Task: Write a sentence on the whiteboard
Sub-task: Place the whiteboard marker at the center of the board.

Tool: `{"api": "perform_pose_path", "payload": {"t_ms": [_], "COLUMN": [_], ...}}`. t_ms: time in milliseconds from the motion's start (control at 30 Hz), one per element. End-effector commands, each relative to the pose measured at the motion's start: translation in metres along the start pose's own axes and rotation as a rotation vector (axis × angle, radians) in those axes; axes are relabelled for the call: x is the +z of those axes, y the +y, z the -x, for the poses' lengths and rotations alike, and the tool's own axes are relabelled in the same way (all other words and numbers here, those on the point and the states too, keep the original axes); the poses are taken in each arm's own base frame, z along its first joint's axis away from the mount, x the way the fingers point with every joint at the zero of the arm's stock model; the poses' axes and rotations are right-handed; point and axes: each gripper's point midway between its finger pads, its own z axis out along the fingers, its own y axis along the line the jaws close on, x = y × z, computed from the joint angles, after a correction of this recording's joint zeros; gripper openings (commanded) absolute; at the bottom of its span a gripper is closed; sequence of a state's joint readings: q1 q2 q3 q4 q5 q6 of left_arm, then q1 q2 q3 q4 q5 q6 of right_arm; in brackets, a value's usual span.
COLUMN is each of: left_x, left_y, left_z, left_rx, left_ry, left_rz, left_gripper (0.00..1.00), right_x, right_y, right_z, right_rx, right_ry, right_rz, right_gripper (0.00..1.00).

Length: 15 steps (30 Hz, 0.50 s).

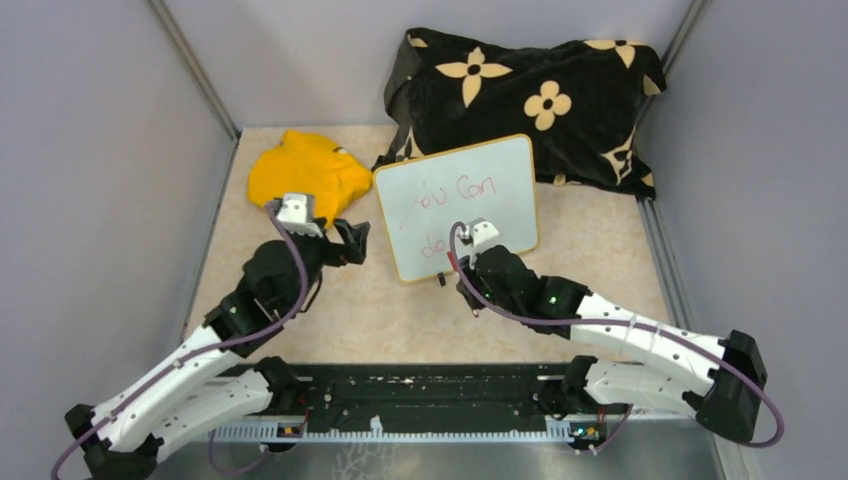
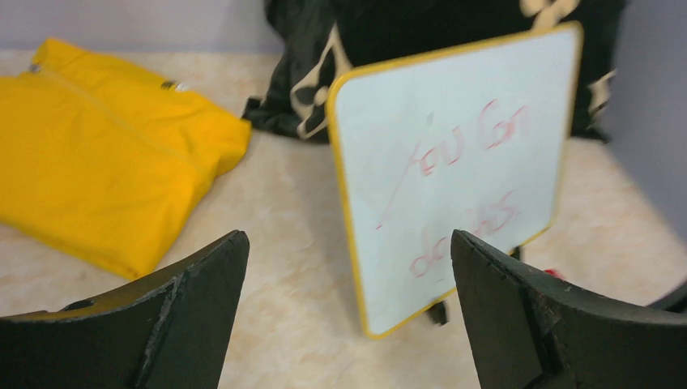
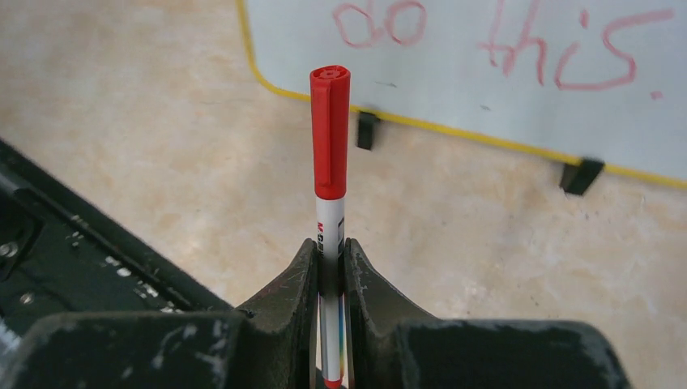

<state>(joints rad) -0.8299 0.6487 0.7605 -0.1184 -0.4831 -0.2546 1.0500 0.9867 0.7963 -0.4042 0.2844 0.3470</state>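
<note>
Left gripper, seen from above, gapes empty just left of the propped whiteboard; right gripper is at its lower edge. Left wrist: red sentence faces the spread fingers. Right wrist: jaws pinch a capped red marker.

yellow cloth, black flowered cushion, red-capped marker, beige tabletop
</note>
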Motion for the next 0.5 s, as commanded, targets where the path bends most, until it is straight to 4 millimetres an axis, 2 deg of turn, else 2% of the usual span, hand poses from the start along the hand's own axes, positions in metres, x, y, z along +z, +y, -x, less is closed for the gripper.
{"api": "perform_pose_path", "payload": {"t_ms": [0,133,233,400,467], "left_x": [0.010,0.016,0.014,0.010,0.011], "left_y": [0.036,0.041,0.046,0.047,0.044], "left_z": [-0.036,-0.052,-0.056,-0.064,-0.066], "left_rx": [0.150,0.206,0.226,0.242,0.266], "left_ry": [0.090,0.090,0.113,0.147,0.162], "left_rz": [0.189,0.194,0.216,0.203,0.181], "left_gripper": [0.99,0.99,0.99,0.99,0.99], "right_x": [0.011,0.022,0.026,0.033,0.036], "right_y": [-0.028,-0.040,-0.044,-0.052,-0.052], "right_z": [-0.027,-0.068,-0.090,-0.118,-0.121], "right_rx": [0.233,0.353,0.397,0.387,0.382], "right_ry": [0.048,0.133,0.177,0.252,0.267], "right_rz": [-0.070,-0.090,-0.104,-0.152,-0.160], "right_gripper": [0.00,0.00,0.00,0.00,0.00]}}
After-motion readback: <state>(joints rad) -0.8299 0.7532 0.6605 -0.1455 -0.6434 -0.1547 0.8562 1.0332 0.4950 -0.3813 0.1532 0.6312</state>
